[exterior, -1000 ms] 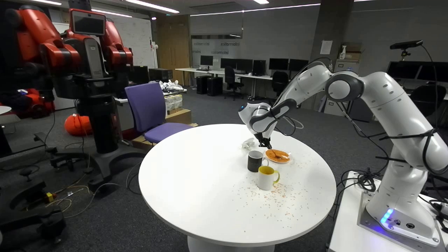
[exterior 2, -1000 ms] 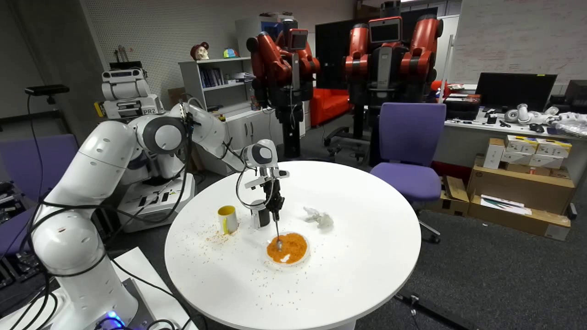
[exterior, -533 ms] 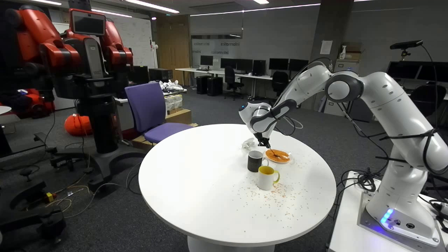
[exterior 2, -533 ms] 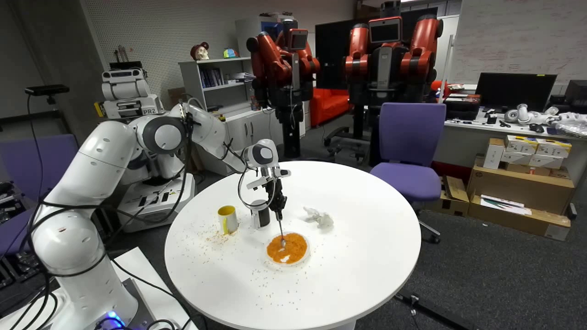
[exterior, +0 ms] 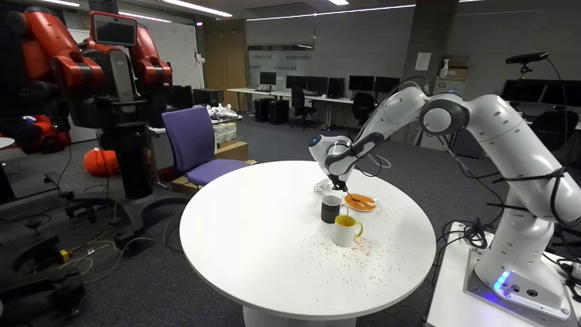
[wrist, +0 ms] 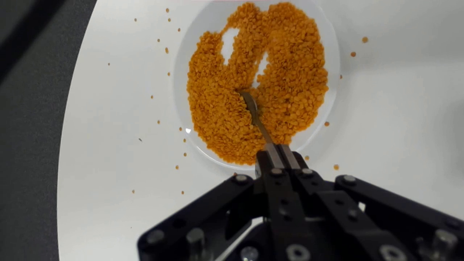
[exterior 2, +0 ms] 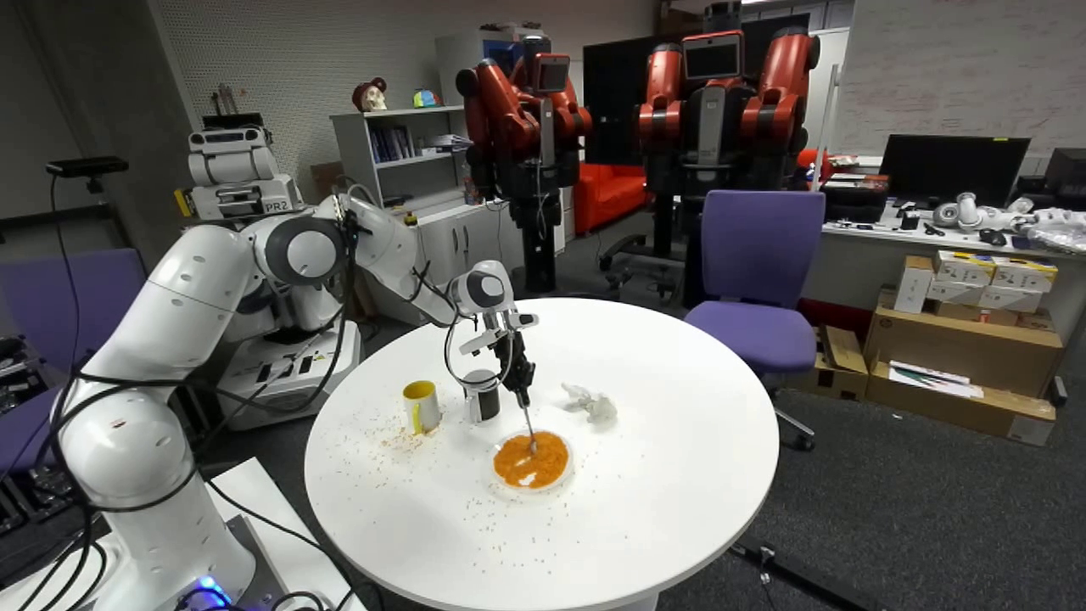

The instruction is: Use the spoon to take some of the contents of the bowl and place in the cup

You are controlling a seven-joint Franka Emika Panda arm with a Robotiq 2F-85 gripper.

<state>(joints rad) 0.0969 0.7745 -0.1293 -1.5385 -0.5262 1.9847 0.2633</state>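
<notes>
Orange, disc-shaped grains (wrist: 217, 108), lentil-like in look, are spread across a smooth white bowl (wrist: 204, 22), two bare streaks being seen among them. Between the jaws of the gripper (wrist: 281, 156), which are set almost together, the slender metal handle of the spoon (wrist: 252, 109) is pinched. The spoon's long axis is directed forward from the fingertips, slanted to the upper left in the wrist view; its head is set among the grains, apparently part-buried and tipped toward its edge, so its load cannot be judged. For the coming transfer the sideways relation is decisive: in an exterior view the dark cylindrical mug (exterior 2: 488, 402) is placed just left of the gripper, and the white mug (exterior 2: 428, 411), lined in yellow, farther left. Which is meant by "cup" cannot be told. Scooping is judged to be under way; a levelled head and a lift over the rim are called for before any carry. Stray grains are scattered over the round white table (exterior: 254, 236), most densely beside the white mug.
</notes>
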